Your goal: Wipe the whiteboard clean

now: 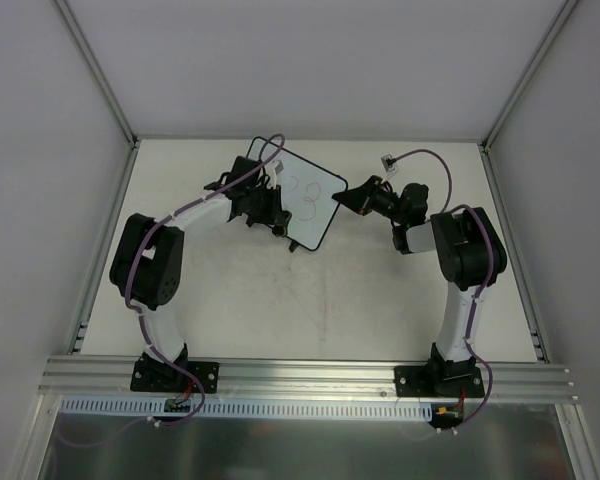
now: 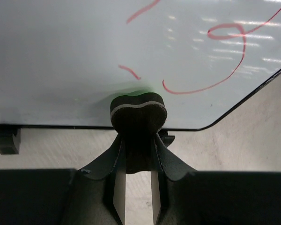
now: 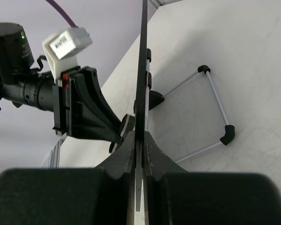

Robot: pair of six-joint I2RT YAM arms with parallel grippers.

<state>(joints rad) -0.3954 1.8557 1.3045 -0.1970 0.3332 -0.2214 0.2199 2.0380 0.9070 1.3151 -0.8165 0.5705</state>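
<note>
**Colour key.** The whiteboard (image 1: 305, 195) is showing a glossy white face inside a thin black frame. Red marker strokes (image 2: 244, 47) are looping across it, and a faint green tint is lying just above the eraser (image 2: 138, 112). The eraser is showing black felt crossed by one pale grey stripe. The left gripper (image 2: 138, 138) is appearing matte black. The left arm (image 1: 150, 260) and right arm (image 1: 465, 260) are showing white links with black joints, and purple cables (image 1: 205, 200) are trailing from them. The table (image 1: 280, 300) is appearing off-white and the rail (image 1: 310, 375) silver. The wire stand (image 3: 216, 100) is showing white rods with black corners.
</note>
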